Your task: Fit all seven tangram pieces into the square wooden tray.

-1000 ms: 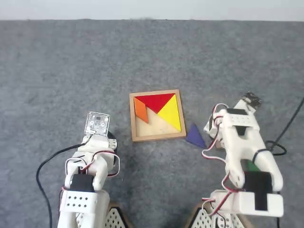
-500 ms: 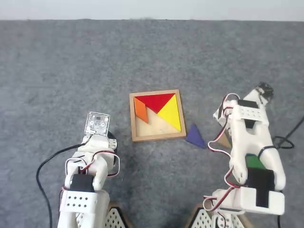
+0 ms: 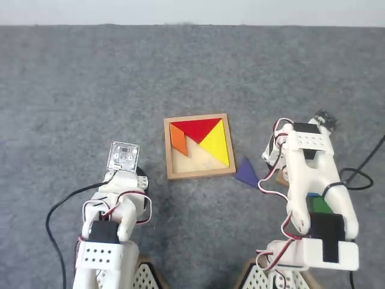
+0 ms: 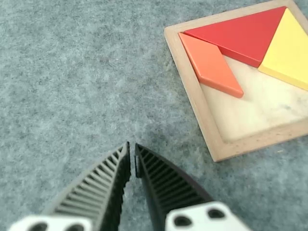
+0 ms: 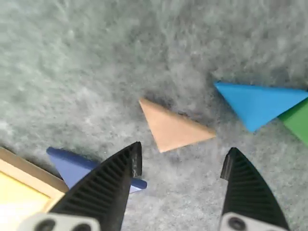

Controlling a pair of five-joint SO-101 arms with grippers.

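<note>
Square wooden tray, centre table: large red triangle, yellow triangle, orange parallelogram seated. Right gripper: swung outward then back; now spread wide, empty, above small tan wooden triangle, the probable next pick. Left gripper: closed, empty, near tray.

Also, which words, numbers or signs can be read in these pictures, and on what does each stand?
No text can be read.
The square wooden tray and the red triangle, yellow triangle and orange parallelogram in it are plain.
The small square board on the left arm: any marks are too small to read.
</note>
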